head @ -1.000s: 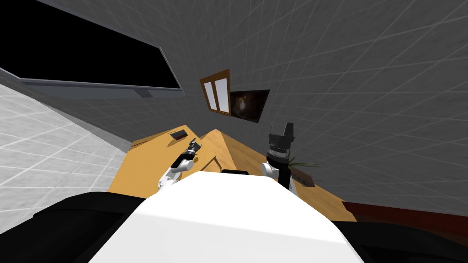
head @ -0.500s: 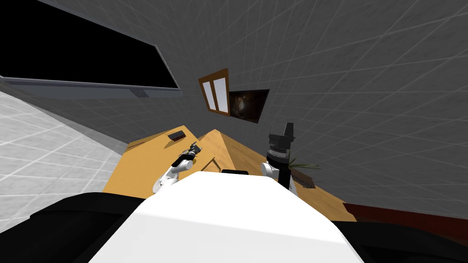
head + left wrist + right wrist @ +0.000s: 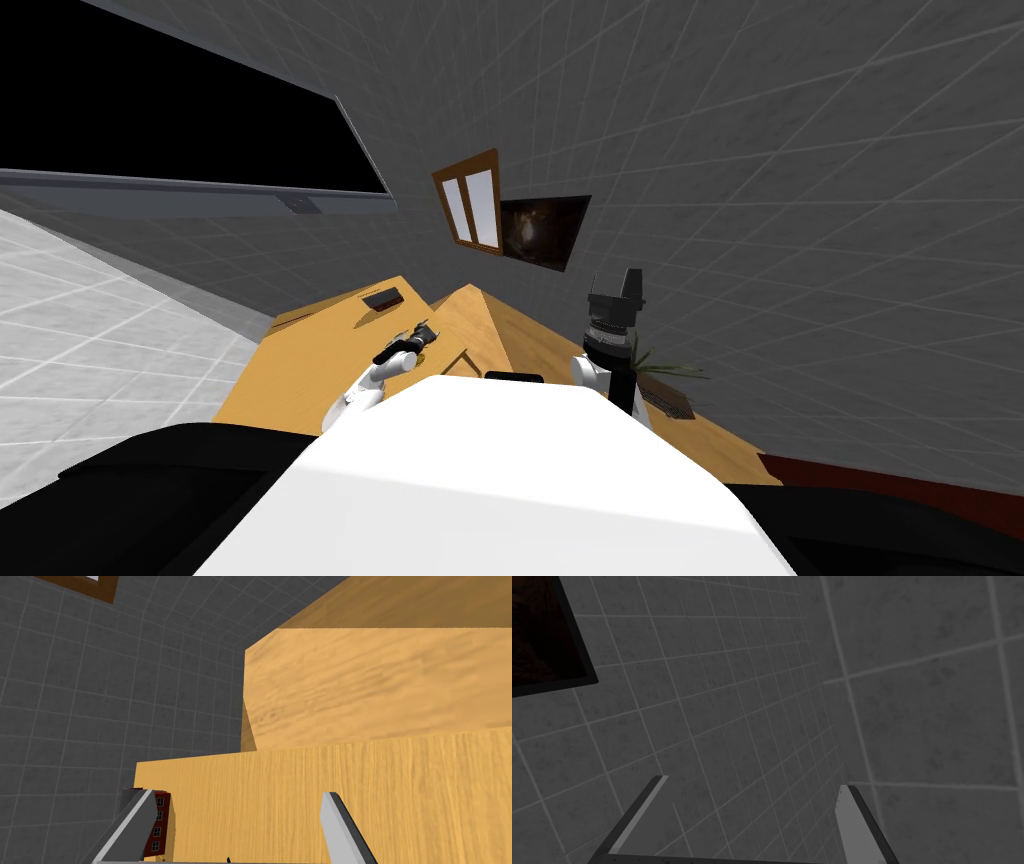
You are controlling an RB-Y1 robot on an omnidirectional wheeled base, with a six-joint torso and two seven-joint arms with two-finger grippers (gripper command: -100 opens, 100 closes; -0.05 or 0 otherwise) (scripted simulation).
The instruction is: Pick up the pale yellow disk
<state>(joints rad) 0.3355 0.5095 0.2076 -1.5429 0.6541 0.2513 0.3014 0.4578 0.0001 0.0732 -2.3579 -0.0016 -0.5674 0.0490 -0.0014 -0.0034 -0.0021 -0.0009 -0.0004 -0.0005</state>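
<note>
Since a second ago our left pincer (image 3: 236, 793) has sunk lower over the desk (image 3: 400, 801) and drawn a little toward us; our head has shifted slightly too. Its two blades are released, standing wide apart with nothing between them.

We judge the step in hand to be the final approach. In the head view the pale yellow disk (image 3: 420, 358) is a tiny speck on the desk, just beneath the pincer and nearer us than the fingertips. The wrist camera looks past it over bare wood grain.

As we judge it, the next move calls for tipping the wrist down or pulling back until the disk lies between the blades, then lowering and closing on its thin edge. So flat a thing gives little to grip.

Just beside the left blade stands a dark red box (image 3: 157, 823) with rows of small windows drawn on it. Beyond it rises a taller wooden block (image 3: 375, 686). Our right pincer (image 3: 752, 782) is held up high, also released. We can read no brand, label or writing anywhere.
</note>
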